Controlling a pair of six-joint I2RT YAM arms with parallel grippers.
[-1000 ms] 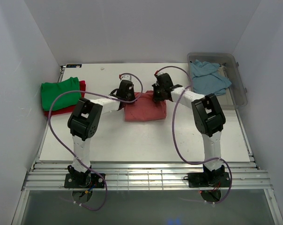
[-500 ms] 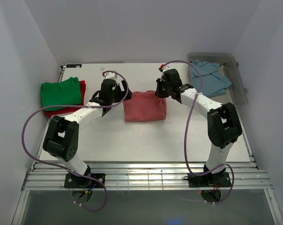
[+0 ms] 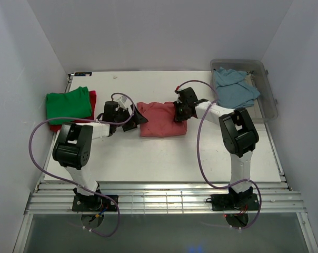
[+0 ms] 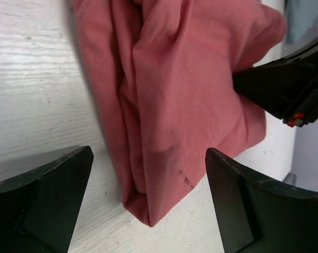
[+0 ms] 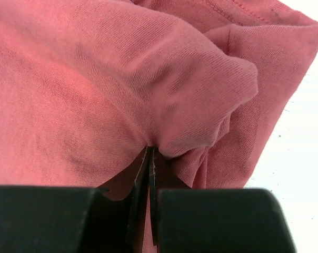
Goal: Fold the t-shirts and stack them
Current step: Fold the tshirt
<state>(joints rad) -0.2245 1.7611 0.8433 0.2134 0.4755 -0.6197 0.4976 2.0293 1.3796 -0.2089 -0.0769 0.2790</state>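
Between right fingers (image 5: 211, 219): bunched, creased salmon-pink shirt (image 5: 96, 79).

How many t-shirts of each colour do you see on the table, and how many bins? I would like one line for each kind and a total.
salmon-pink t-shirt: 1
green t-shirt: 1
red t-shirt: 1
light blue t-shirt: 1
clear plastic bin: 1
Total: 5 things, 4 of them t-shirts.
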